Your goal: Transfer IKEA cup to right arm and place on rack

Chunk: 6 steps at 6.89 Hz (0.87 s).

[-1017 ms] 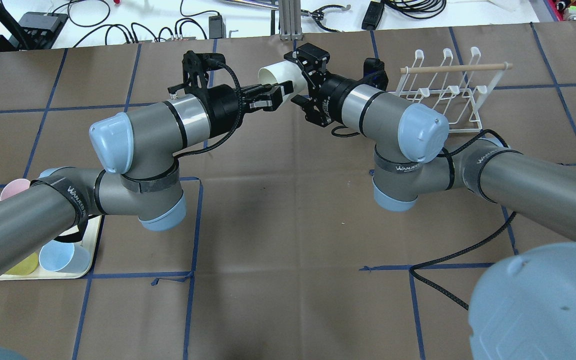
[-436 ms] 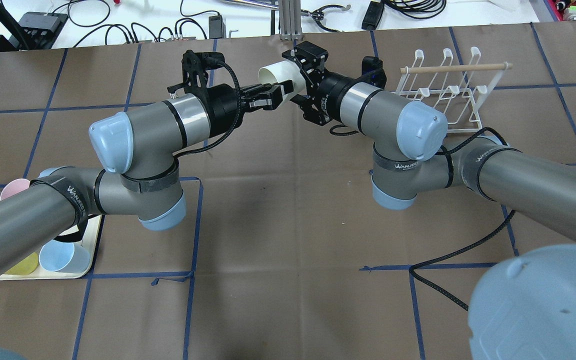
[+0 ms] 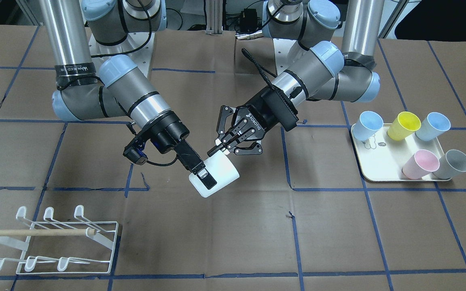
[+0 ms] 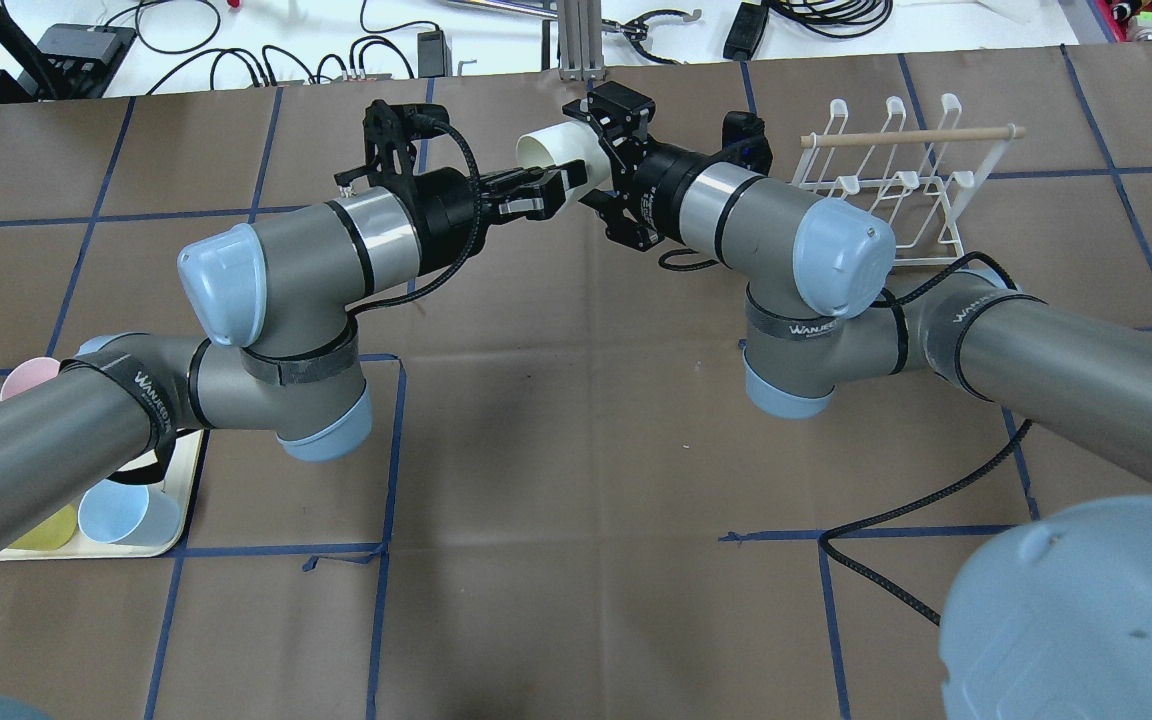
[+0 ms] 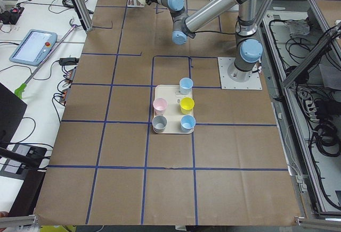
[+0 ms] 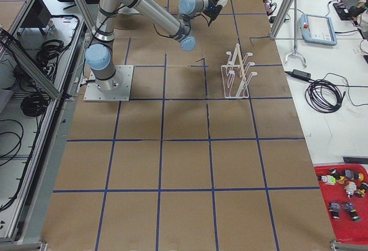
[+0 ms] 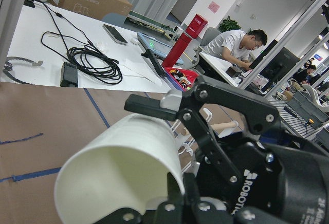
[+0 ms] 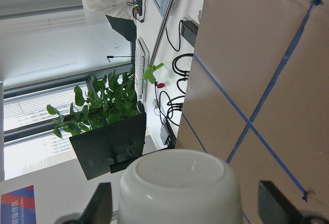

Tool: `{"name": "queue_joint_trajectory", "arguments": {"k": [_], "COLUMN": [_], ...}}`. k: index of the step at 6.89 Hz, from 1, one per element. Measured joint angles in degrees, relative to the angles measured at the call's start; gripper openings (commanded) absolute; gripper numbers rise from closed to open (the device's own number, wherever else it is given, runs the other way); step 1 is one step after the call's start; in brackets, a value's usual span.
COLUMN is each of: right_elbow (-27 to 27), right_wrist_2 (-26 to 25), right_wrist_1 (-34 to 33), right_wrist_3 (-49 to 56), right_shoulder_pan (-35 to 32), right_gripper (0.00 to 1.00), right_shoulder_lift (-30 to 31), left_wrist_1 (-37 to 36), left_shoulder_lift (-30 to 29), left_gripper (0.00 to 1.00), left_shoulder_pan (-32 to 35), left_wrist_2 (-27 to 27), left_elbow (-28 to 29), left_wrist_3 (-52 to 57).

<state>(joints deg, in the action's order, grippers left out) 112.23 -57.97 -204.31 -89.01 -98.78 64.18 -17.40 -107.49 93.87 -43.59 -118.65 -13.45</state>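
Your white cup (image 3: 221,174) hangs in mid-air above the worktop (image 3: 338,242). It lies on its side, well apart from the rack (image 3: 34,232). The left jaws pinch its wall at the open end.

Over the last second the right arm (image 4: 746,215) has barely moved, so the right jaws are still over the cup's closed end. The cup and the left arm (image 4: 336,250) have not shifted.

The right jaws are spread. In the right wrist view the cup's base sits between the two fingers with a gap on each side.

You are midway through the handover: the right jaws are lined up on the cup but do not grip it yet. By my judgement, the right jaws need to close on the cup's body before the left jaws let go. If the left jaws release early, the cup drops to the worktop.
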Motion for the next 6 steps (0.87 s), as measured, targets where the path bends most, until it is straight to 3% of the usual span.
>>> {"name": "queue_joint_trajectory", "arguments": {"k": [6], "right_elbow": [-0.2], "right_wrist_2": [0.2], "right_wrist_1": [0.1], "right_wrist_3": [0.1], "right_shoulder_pan": [0.1], "right_gripper": [0.77], "right_shoulder_lift": [0.4], "left_wrist_1": [0.0], "left_shoulder_lift": [0.1], "left_gripper": [0.04], "left_shoulder_pan": [0.0], "left_wrist_2": [0.0], "left_elbow": [0.2], "left_wrist_3": [-1.0]}}
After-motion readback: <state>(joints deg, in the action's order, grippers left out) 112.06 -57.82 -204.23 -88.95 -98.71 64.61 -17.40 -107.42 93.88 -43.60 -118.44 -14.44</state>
